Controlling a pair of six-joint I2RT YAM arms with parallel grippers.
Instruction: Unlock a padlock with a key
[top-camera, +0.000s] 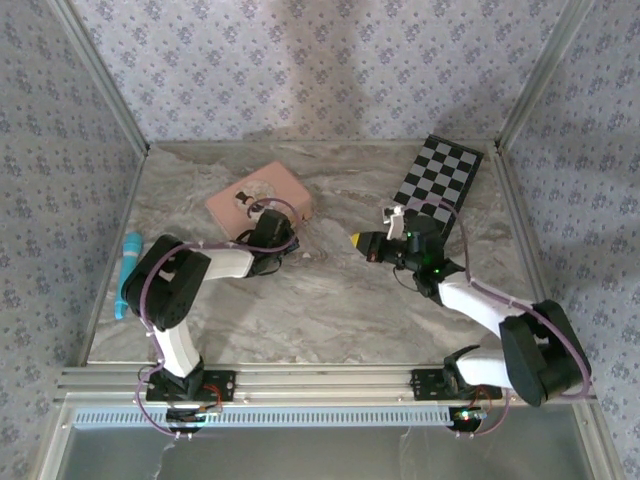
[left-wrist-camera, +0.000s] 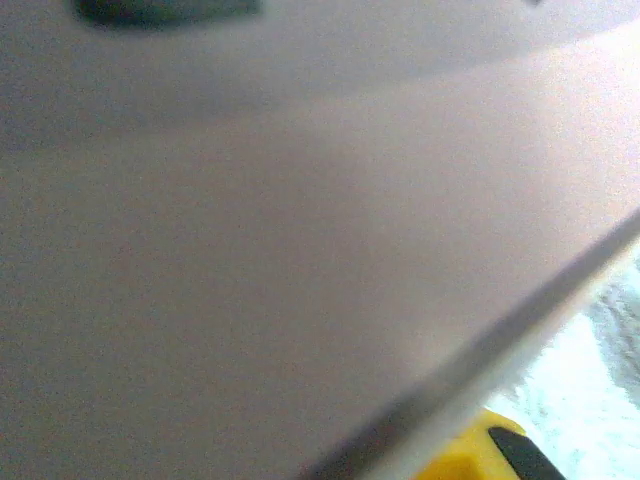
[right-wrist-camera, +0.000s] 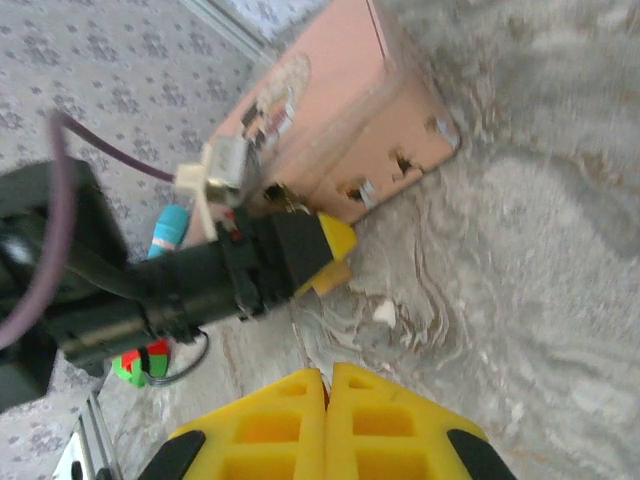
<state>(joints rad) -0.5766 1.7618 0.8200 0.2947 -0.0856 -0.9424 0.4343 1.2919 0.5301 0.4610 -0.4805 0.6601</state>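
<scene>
We find the left gripper (right-wrist-camera: 322, 255) tucked against the lower near edge of the pink box (right-wrist-camera: 340, 110), upper middle of the right wrist view, probably to steady the box or reach its clasp. Whether its jaws pinch anything we cannot tell. The right gripper (right-wrist-camera: 326, 385), bottom centre, hangs over the surface (top-camera: 330, 310) with fingers pressed together, aimed at that edge. Where the padlock sits and how its long axis runs we cannot tell — likely behind the left gripper.

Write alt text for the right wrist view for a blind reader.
The left arm's yellow fingers sit beside a pink box on a marbled table. Below, the right arm's yellow fingers are pressed together.
</scene>
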